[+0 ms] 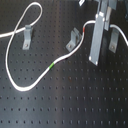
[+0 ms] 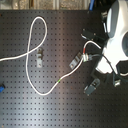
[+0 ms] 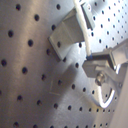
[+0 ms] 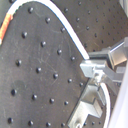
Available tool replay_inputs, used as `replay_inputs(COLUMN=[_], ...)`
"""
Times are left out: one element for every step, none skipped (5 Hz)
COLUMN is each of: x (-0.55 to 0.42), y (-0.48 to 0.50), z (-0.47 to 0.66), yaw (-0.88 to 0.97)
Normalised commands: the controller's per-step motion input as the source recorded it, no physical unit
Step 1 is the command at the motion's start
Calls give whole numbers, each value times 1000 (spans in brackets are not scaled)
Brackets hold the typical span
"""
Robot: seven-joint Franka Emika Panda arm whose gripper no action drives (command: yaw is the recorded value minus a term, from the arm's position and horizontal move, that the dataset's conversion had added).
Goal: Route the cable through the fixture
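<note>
We are gripping the long thin white cable (image 4: 75, 41) in our closed metal gripper (image 4: 95, 70), beside a grey metal bracket fixture (image 1: 76, 38).

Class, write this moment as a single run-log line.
phase: routing | hand: shut on cable near red band | middle fixture: cable beside it | left fixture: inside cable loop

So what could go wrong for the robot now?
The end effector appears to hold the white cord near its red band, so the thin cord might slip out. The cord could also snag on the middle metal bracket or ride over it instead of passing through. Pulling might drag the big loop near the left bracket.
</note>
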Motion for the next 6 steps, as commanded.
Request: replay_inputs(x=[-4,4,2,73,65,101], y=[-6,37,1,167,442,334], z=[-542,-424,-199,2,181,384], yaw=[-40,-203,-306,-277,-83,0])
